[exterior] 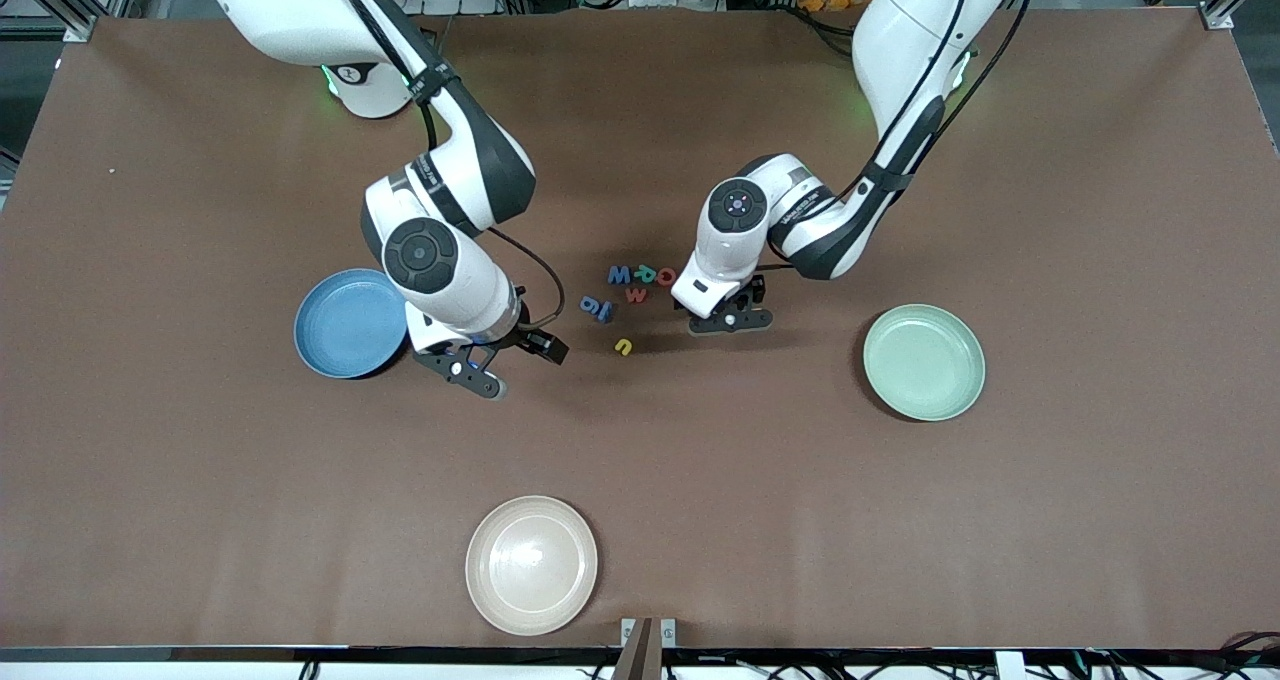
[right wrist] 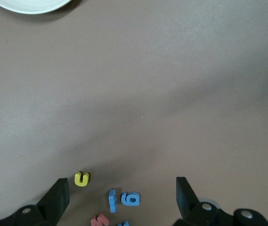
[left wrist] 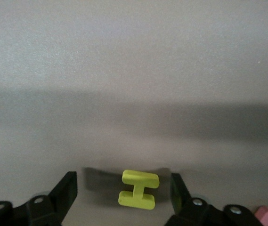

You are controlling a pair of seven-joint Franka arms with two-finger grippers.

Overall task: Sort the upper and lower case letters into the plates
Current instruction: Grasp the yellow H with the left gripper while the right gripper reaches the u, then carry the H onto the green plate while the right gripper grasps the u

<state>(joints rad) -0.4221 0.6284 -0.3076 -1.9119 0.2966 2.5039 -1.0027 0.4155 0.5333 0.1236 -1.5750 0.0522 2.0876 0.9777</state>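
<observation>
Left pincer [left wrist: 123, 197] straddles a yellow letter [left wrist: 138, 189] (fingers apart, not touching it).

Brown table [exterior: 900, 560] bears 3 plates [exterior: 924, 361] and scattered letters [exterior: 623, 346].

My left gripper [exterior: 729, 318] sits low at the table's middle, wrist angled toward seven o'clock, fingers [left wrist: 64, 193] spread. My right gripper [exterior: 487, 358] waits toward four o'clock, jaws wide apart.
</observation>
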